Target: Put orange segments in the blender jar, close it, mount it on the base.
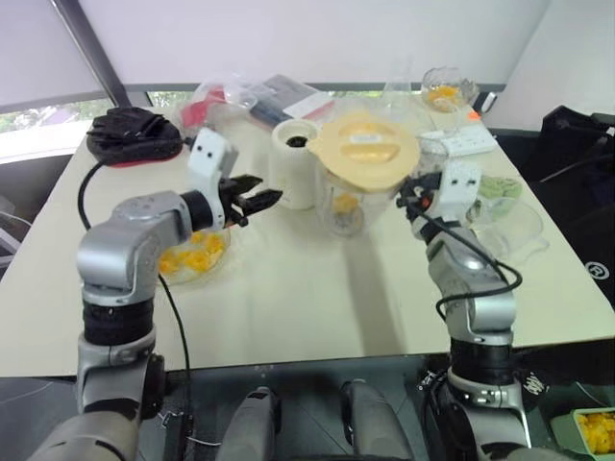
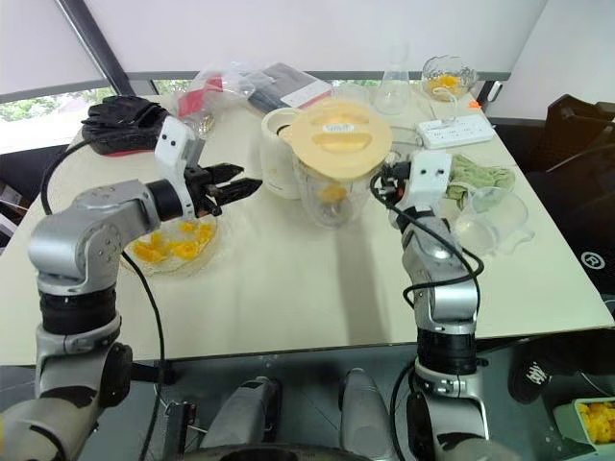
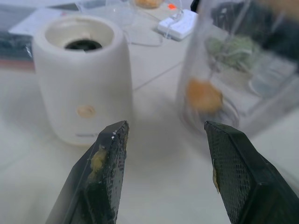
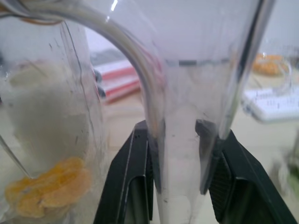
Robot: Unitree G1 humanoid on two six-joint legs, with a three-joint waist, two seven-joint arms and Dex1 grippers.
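The blender jar (image 1: 348,209) is held in the air above mid-table, topped by a cream lid (image 1: 370,149), with an orange segment (image 1: 344,204) at its bottom. My right gripper (image 1: 413,192) is shut on the jar's clear handle (image 4: 187,140), one finger on each side. The cream-white base (image 1: 293,163), dark socket up, stands just left of the jar. My left gripper (image 1: 259,202) is open and holds nothing; it points at the base and has pulp on its fingers (image 3: 105,158). It hovers over a glass bowl of orange segments (image 1: 192,254).
Black gloves (image 1: 135,134) and plastic bags (image 1: 240,96) lie at the back left. A flask (image 1: 399,86), a glass of fruit (image 1: 444,91) and a power strip (image 1: 461,144) sit at the back right. A green cloth (image 1: 500,187) and clear bowl (image 1: 509,226) are beside my right arm.
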